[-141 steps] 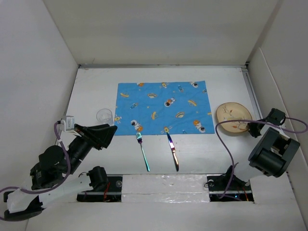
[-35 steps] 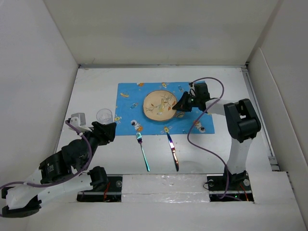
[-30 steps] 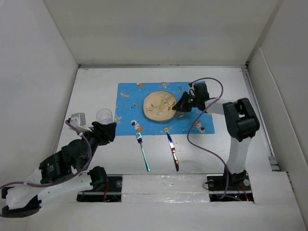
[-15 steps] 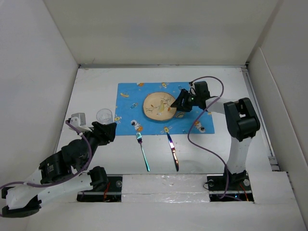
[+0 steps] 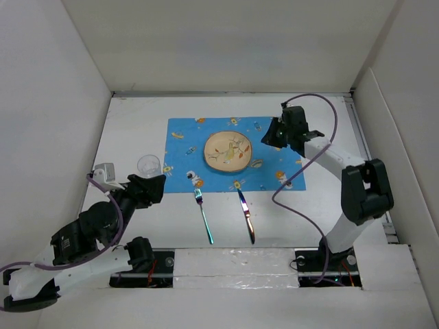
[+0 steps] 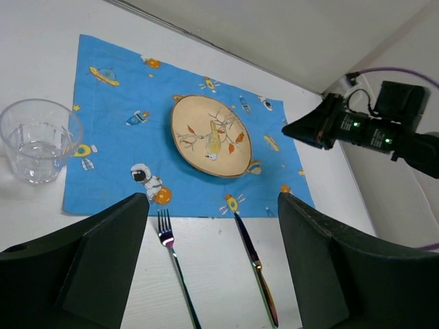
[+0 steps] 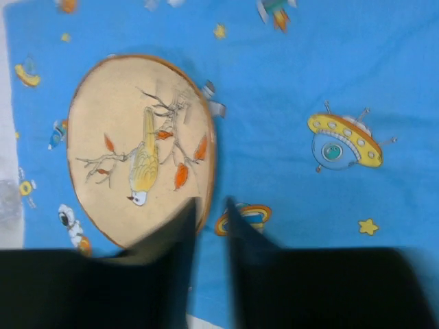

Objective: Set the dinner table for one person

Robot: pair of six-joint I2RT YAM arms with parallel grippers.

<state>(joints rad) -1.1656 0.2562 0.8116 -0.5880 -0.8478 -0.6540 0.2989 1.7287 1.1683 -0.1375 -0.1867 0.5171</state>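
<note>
— Since a second ago, the right fingers (image 7: 180, 236) have let go of the round tan bird-painted plate (image 5: 228, 151) and lifted back toward the far right corner of the large flat white desk (image 5: 130, 123). They're narrowly parted, with nothing between them.
— And the left fingers (image 6: 110, 240)?
— Spread wide and empty, high near the desk's left edge, just short of the clear glass tumbler (image 5: 149, 164).
— Progress?
— The plate sits centred on the blue cartoon-print placemat (image 5: 188, 147). The iridescent fork (image 5: 204, 219) and iridescent knife (image 5: 245, 216) lie off the placemat's near edge, the tumbler just off its left. I'd judge those three still need placing.
</note>
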